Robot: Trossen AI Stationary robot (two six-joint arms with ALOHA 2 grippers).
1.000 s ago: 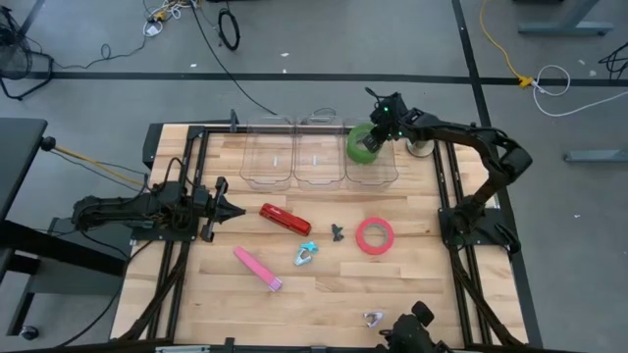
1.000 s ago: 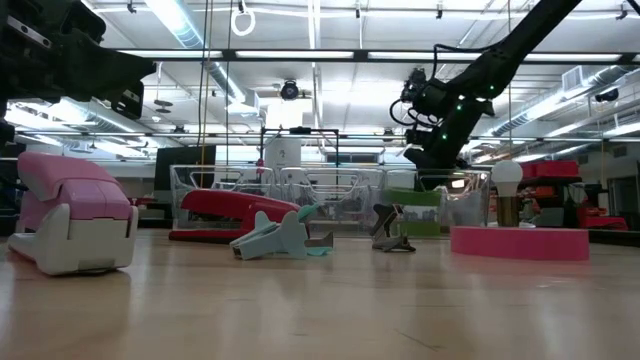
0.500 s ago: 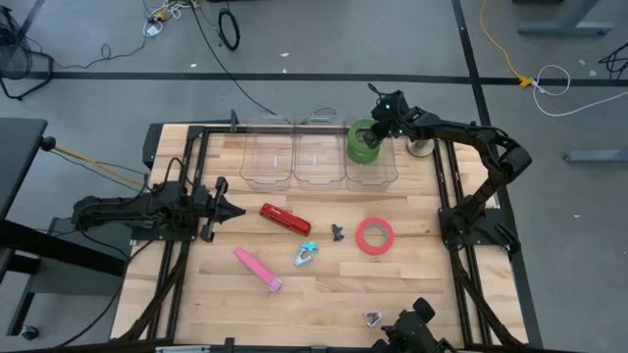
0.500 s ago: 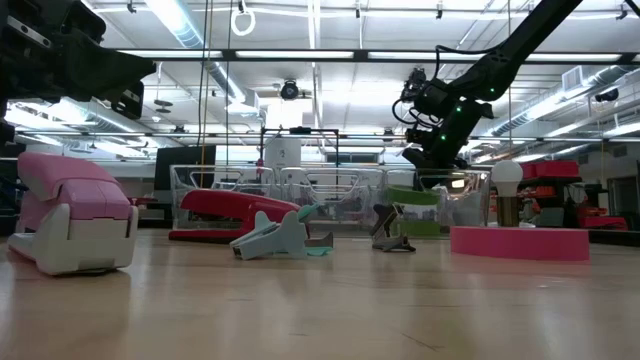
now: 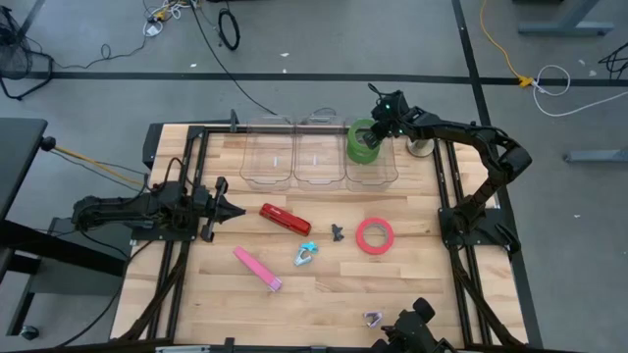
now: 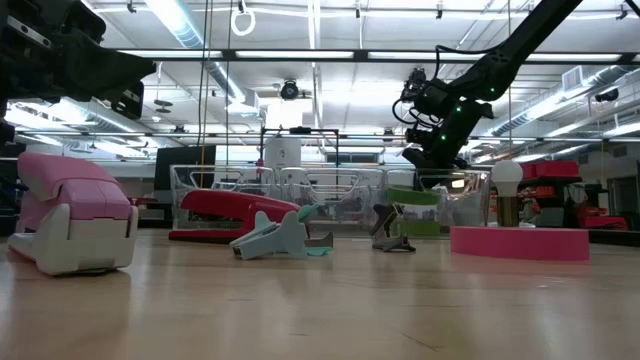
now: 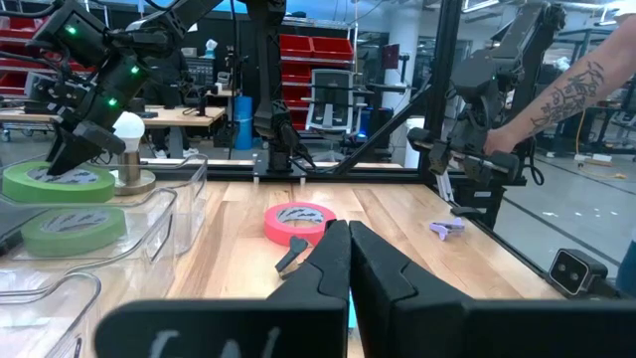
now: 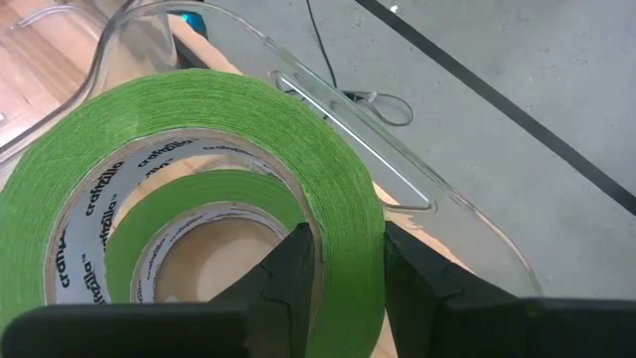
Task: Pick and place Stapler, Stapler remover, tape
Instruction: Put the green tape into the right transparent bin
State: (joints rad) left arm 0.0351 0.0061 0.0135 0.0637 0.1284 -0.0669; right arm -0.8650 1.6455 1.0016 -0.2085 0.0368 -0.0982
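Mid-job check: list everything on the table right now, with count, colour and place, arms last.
Green tape: two; one held over the right-hand bin, one lying in it.
Red tape: one, table right of centre.
Clear bins: three, far edge.
Red stapler: one, centre.
Pink stapler: one, near side.
Teal remover: one, centre.
Dark remover: one, beside red tape.
Right gripper: shut on held tape.
Left gripper: shut, left side.
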